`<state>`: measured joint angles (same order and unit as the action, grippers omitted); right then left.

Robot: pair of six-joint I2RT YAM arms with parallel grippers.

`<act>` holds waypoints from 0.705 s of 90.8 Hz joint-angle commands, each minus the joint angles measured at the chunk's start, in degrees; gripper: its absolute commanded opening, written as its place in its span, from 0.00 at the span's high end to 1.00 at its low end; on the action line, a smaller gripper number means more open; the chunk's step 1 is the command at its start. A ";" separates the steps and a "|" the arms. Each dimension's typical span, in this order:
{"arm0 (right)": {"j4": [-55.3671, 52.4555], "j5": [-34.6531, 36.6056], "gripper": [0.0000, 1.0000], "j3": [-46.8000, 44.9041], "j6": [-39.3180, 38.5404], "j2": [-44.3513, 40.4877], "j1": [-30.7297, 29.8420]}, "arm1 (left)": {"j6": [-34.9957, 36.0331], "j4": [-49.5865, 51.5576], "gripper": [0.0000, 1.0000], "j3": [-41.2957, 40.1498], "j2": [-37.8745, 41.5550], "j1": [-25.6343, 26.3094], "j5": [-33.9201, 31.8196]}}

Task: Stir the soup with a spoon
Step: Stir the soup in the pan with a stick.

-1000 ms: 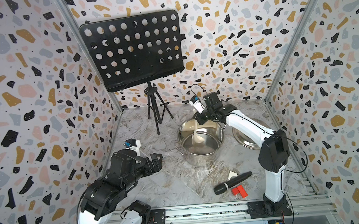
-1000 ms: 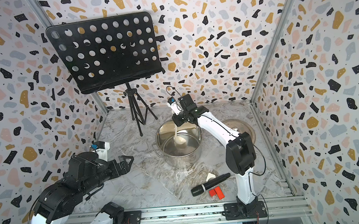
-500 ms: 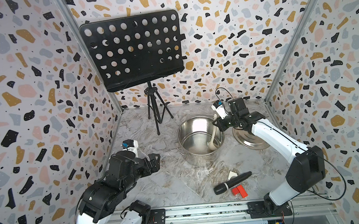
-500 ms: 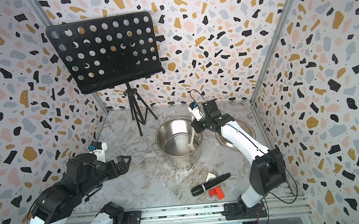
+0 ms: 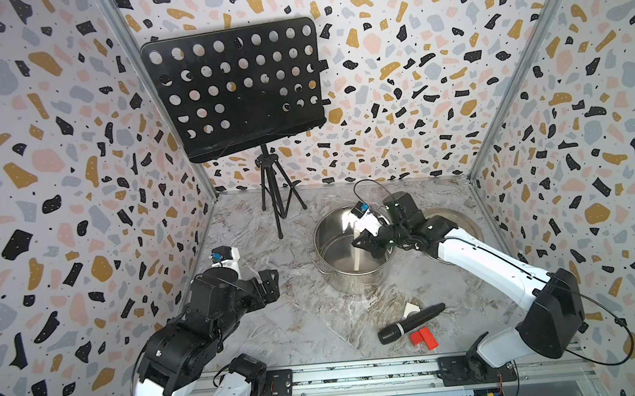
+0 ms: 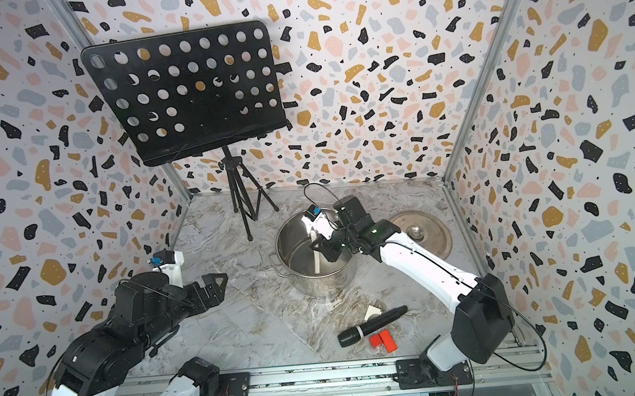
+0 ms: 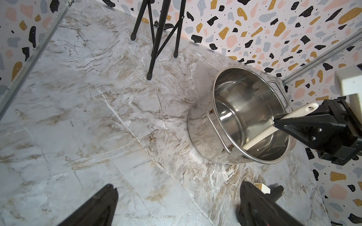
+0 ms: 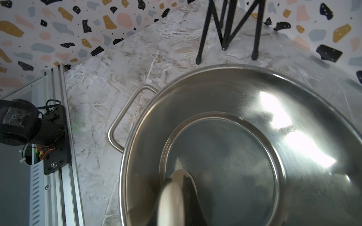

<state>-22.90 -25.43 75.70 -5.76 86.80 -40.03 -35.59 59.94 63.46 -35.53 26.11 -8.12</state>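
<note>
Over steel pot (image 5: 352, 278), right claw (image 5: 358, 242) clamped on handle of cream spoon (image 5: 357, 259), spoon bowl down inside pot, at edge of pot floor. Well apart from pot, above surface (image 5: 298, 322), left claw (image 6: 208, 287) spread wide, empty. Beside pot, lid (image 6: 421, 233) flat on surface.

Marble tabletop (image 5: 309, 322), steel pot (image 5: 352, 282), lid (image 6: 428, 243), microphone (image 5: 412, 322), red block (image 5: 423, 338), tripod (image 5: 277, 198)

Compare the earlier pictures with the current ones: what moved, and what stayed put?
The right claw, shut on the spoon throughout, swept it round inside the pot: from the middle toward the lid side, then to the near wall. The open left claw, pot, lid and microphone stayed put.
</note>
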 commanded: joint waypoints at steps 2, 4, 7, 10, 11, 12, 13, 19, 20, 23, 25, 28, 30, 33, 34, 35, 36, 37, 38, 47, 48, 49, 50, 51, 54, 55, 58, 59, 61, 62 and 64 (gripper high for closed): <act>-0.16 -0.25 1.00 6.16 -2.17 3.40 -2.50 | 0.31 -2.33 0.01 0.79 0.74 0.08 -1.27; -0.25 -0.28 1.00 7.17 -2.33 4.26 -2.81 | 0.23 -2.30 0.01 0.79 0.73 0.08 -1.35; -0.28 -0.24 1.00 8.85 -2.47 5.61 -3.19 | 0.26 -2.19 0.00 0.79 0.80 0.05 -1.39; -0.28 -0.14 1.00 10.33 -2.45 6.98 -3.41 | 0.16 -2.22 0.00 0.86 0.82 0.04 -1.45; -0.30 -0.05 1.00 10.87 -2.39 7.50 -3.40 | 0.17 -2.25 0.01 0.91 0.82 0.06 -1.46; -0.30 0.03 1.00 11.40 -2.40 7.99 -3.44 | 0.13 -2.23 0.01 0.94 0.77 0.07 -1.46; -0.35 0.03 1.00 11.97 -2.41 8.45 -3.46 | 0.11 -2.26 0.00 0.99 0.79 0.08 -1.46; -1.54 0.56 1.00 15.48 -2.86 11.44 -3.44 | 0.04 -2.35 0.01 1.20 0.59 0.03 -1.38; -1.81 0.78 1.00 16.03 -2.99 12.02 -3.46 | 0.06 -2.36 0.01 1.26 0.61 0.05 -1.33; -2.40 1.66 1.00 17.67 -3.60 13.58 -3.43 | 0.08 -2.37 0.01 1.37 0.53 0.07 -1.25; -2.76 2.31 1.00 18.72 -3.83 14.51 -3.38 | 0.09 -2.37 0.01 1.46 0.48 0.08 -1.21; -3.20 2.83 1.00 20.34 -3.90 15.90 -3.20 | 0.09 -2.32 0.01 1.61 0.35 0.07 -1.12; -3.40 2.91 1.00 21.37 -3.86 16.61 -3.03 | 0.09 -2.27 0.00 1.69 0.32 0.01 -1.05; -3.66 2.96 1.00 22.97 -3.64 17.90 -2.62 | 0.09 -2.11 0.01 1.82 0.37 0.06 -0.95; -3.70 2.99 1.00 23.47 -3.55 18.28 -2.47 | 0.04 -2.02 0.01 1.88 0.37 0.12 -0.94; -3.67 3.05 1.00 23.94 -3.42 18.61 -2.36 | 0.06 -1.93 0.01 1.90 0.37 0.10 -0.94; -3.66 3.12 1.00 24.44 -3.36 18.85 -2.26 | 0.08 -1.85 0.00 1.92 0.33 0.09 -0.93; -3.70 3.20 1.00 24.86 -3.28 19.29 -2.16 | 0.08 -1.80 0.01 1.92 0.31 0.09 -0.93; -3.72 3.29 1.00 25.29 -3.20 19.63 -1.94 | 0.08 -1.74 0.01 1.97 0.30 0.09 -0.93; -3.96 4.51 1.00 29.10 -2.44 22.26 -0.31 | 0.09 -1.25 0.01 2.02 0.53 0.09 -0.86; -4.07 4.60 1.00 29.48 -2.30 22.53 -0.05 | 0.09 -1.24 0.00 2.02 0.50 0.09 -0.81; -4.12 4.64 1.00 29.89 -2.14 22.79 0.17 | 0.09 -1.19 0.01 1.97 0.52 0.08 -0.78; -4.19 4.67 1.00 30.22 -1.97 23.01 0.37 | 0.09 -1.17 0.01 1.95 0.54 0.08 -0.73; -4.23 4.68 1.00 30.48 -1.80 23.21 0.60 | 0.09 -1.11 0.00 1.94 0.54 0.08 -0.70; -4.30 4.76 1.00 31.03 -1.27 23.58 1.58 | 0.06 -0.94 0.01 1.86 0.61 0.06 -0.55; -4.28 4.81 1.00 31.19 -1.14 23.72 1.87 | 0.08 -0.91 0.01 1.85 0.62 0.03 -0.52; -4.31 4.90 1.00 31.46 -0.66 23.95 2.73 | 0.02 -0.76 0.01 1.78 0.77 0.09 -0.43; -4.29 4.97 1.00 31.49 -0.53 23.99 3.10 | -0.08 -0.73 0.01 1.72 0.79 0.09 -0.37; -4.27 5.09 1.00 31.58 -0.32 24.02 3.73 | -0.17 -0.65 0.01 1.68 0.85 0.02 -0.40; -4.27 5.20 1.00 31.55 -0.18 24.02 4.08 | -0.22 -0.63 0.00 1.63 0.87 0.05 -0.36; -4.37 5.21 1.00 31.49 -0.01 23.98 4.74 | -0.30 -0.55 0.00 1.48 1.00 0.01 -0.39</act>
<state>-26.13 -21.34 104.53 -7.70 112.51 -38.44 -35.64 60.05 63.79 -35.11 26.11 -8.45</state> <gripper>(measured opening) 0.091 0.993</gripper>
